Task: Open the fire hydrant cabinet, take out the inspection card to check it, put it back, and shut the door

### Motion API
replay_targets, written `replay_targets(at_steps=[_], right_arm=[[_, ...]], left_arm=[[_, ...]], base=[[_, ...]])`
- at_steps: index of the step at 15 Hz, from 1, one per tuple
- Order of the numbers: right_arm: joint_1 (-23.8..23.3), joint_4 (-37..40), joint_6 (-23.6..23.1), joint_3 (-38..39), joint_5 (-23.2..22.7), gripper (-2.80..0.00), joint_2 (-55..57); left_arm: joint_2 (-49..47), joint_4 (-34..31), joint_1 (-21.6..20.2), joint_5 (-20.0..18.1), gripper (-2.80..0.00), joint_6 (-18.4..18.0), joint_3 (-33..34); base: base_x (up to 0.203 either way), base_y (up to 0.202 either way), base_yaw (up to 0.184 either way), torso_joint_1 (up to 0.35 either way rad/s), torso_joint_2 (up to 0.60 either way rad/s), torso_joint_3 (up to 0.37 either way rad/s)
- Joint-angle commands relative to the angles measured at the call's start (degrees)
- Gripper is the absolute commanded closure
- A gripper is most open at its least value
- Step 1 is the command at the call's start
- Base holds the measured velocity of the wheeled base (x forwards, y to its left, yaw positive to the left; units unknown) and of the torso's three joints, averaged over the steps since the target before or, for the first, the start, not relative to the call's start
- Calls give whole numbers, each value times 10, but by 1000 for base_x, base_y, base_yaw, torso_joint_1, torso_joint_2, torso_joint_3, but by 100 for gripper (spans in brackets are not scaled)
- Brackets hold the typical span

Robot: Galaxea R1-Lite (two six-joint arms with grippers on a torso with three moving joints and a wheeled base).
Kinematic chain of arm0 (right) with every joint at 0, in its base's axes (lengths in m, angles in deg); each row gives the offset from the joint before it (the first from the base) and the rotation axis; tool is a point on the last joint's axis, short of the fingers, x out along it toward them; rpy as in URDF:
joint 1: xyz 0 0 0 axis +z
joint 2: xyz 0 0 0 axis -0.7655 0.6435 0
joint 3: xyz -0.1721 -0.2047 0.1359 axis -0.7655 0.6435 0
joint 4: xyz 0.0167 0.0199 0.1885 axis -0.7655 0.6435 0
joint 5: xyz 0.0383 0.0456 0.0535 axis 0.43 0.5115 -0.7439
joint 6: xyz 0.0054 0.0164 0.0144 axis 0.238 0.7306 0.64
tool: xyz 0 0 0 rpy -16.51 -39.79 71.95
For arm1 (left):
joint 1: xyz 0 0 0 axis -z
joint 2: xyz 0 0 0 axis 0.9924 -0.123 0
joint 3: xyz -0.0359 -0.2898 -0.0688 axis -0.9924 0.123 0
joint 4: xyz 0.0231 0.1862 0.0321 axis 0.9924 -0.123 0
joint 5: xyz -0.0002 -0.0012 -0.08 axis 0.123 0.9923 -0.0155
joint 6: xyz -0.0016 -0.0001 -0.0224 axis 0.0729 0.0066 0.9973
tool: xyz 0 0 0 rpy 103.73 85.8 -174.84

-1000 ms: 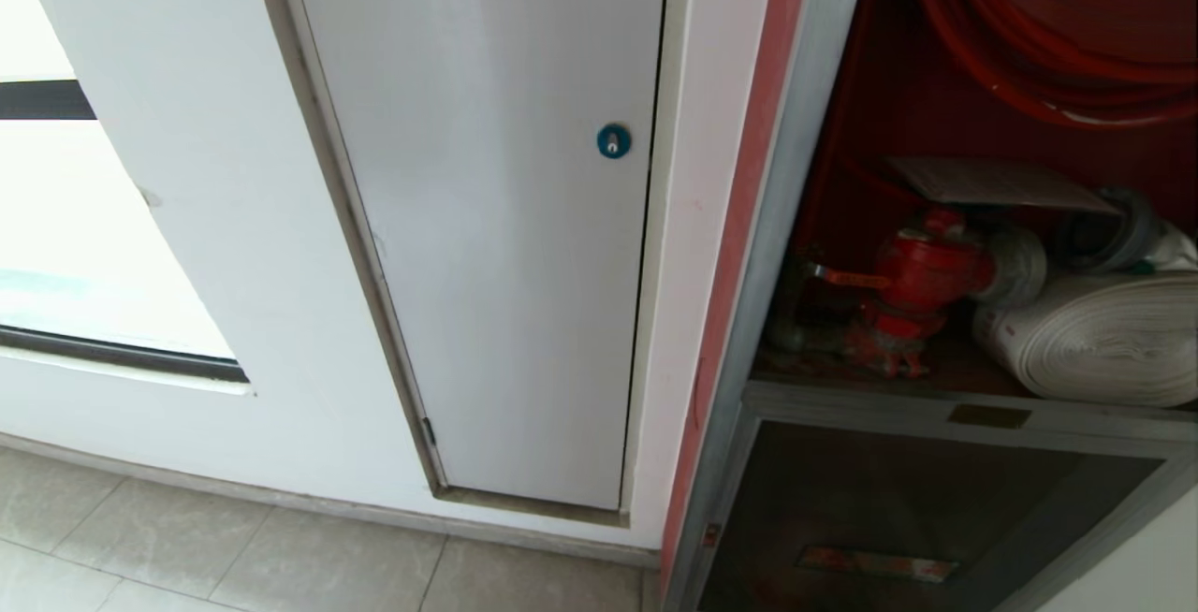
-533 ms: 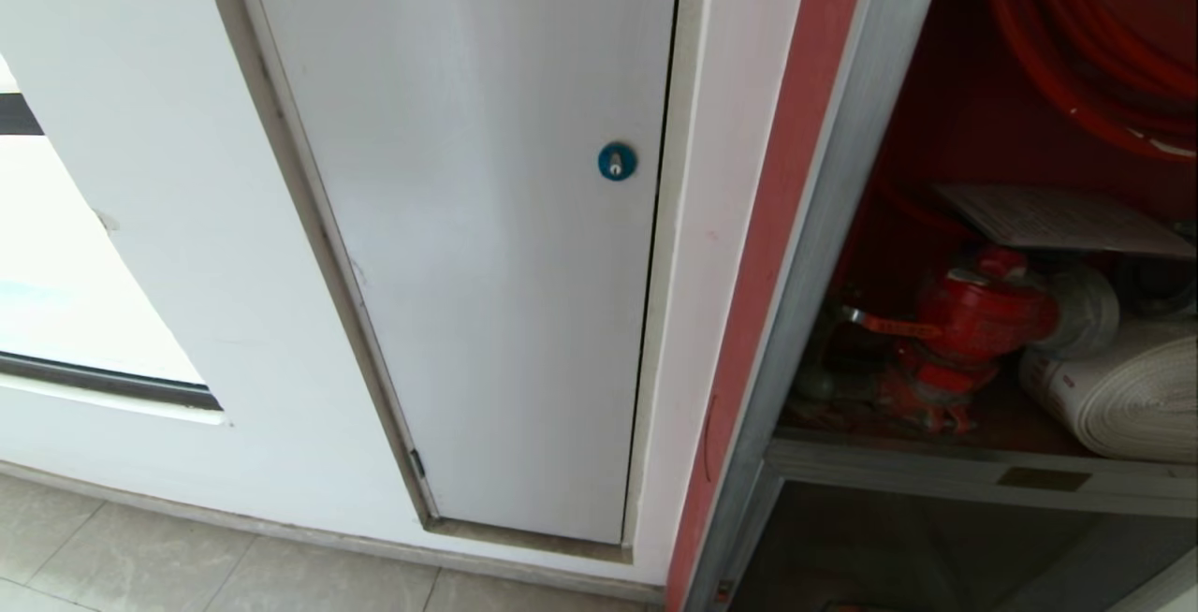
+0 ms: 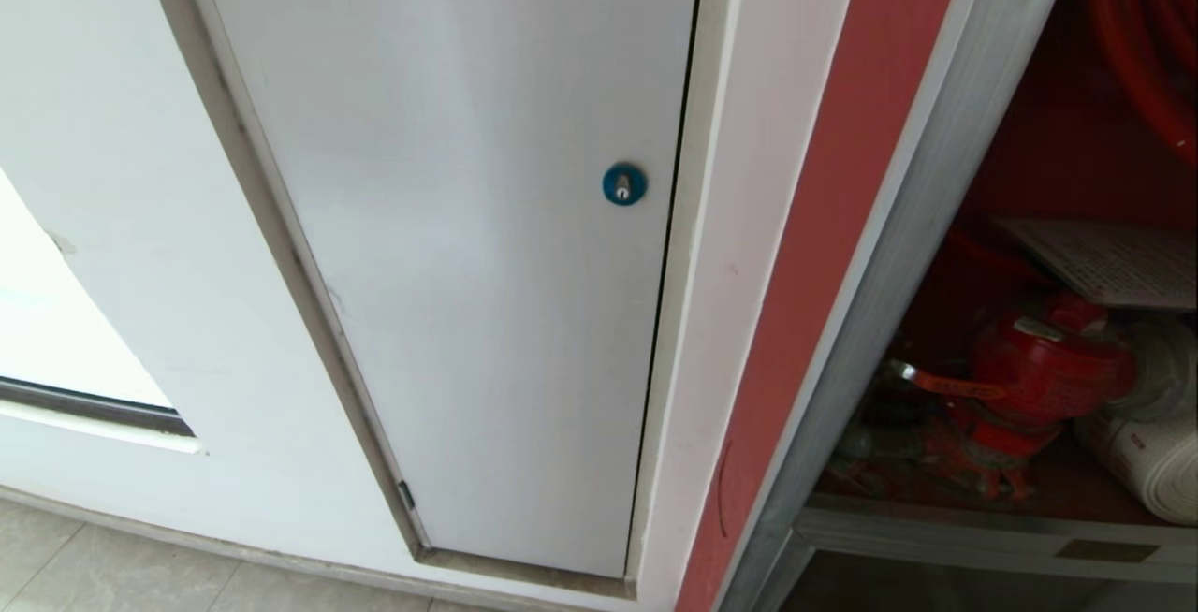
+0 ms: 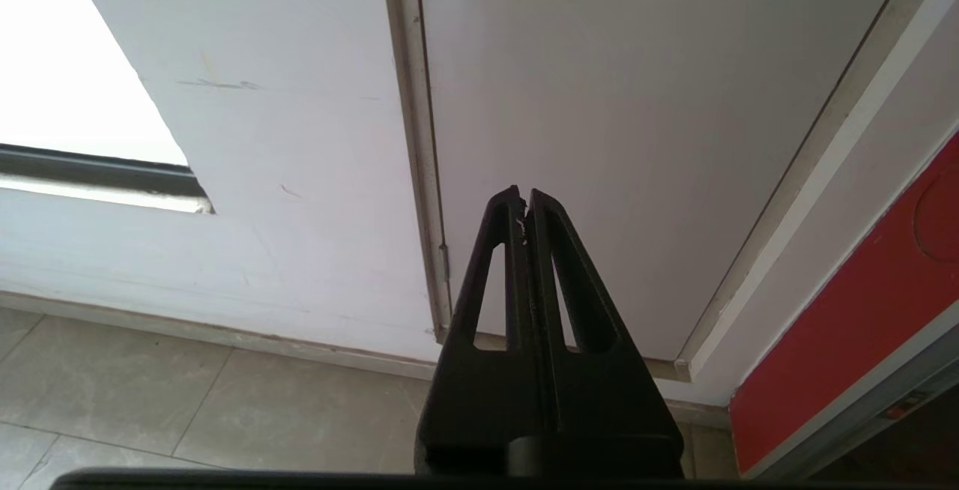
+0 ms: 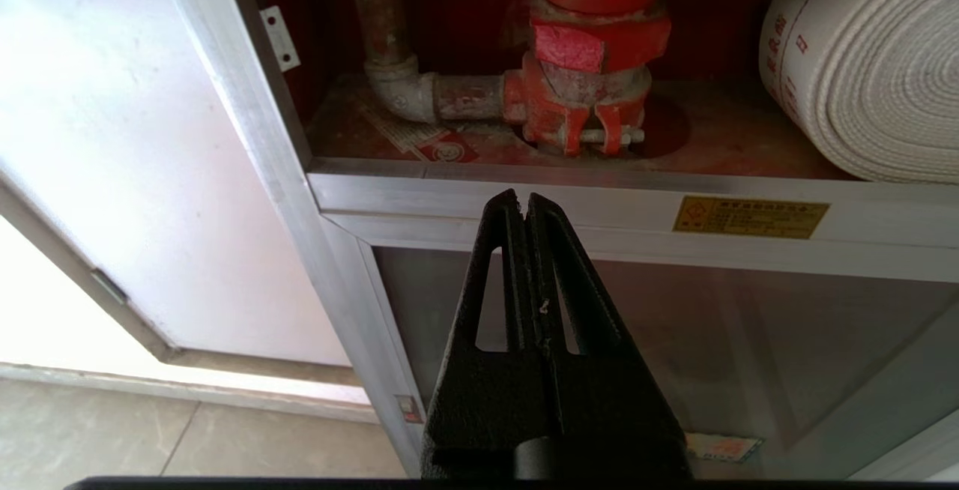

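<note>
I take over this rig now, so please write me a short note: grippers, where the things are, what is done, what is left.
Left gripper: shut, empty, facing the white panel beside the cabinet.
Right gripper: shut, empty, in front of the cabinet sill, below the valve.
Card: lying inside, above the valve, hose next to it.
Door: not in view; the compartment stands open.
Done: cabinet open. Whether the card has been checked cannot be told.
Left: at least closing the door.
</note>
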Motion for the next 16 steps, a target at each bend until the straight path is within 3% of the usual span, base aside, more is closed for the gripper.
replay_targets(at_steps=[1,16], right_arm=[[0,-1,1,0,0,0,1],[0,1,0,-1,0,0,2]], left_arm=[[-1,0,0,0,0,1,0],[-1,0,0,0,0,1,0]], base=[[0,0,0,0,0,0],[0,0,0,0,0,0]])
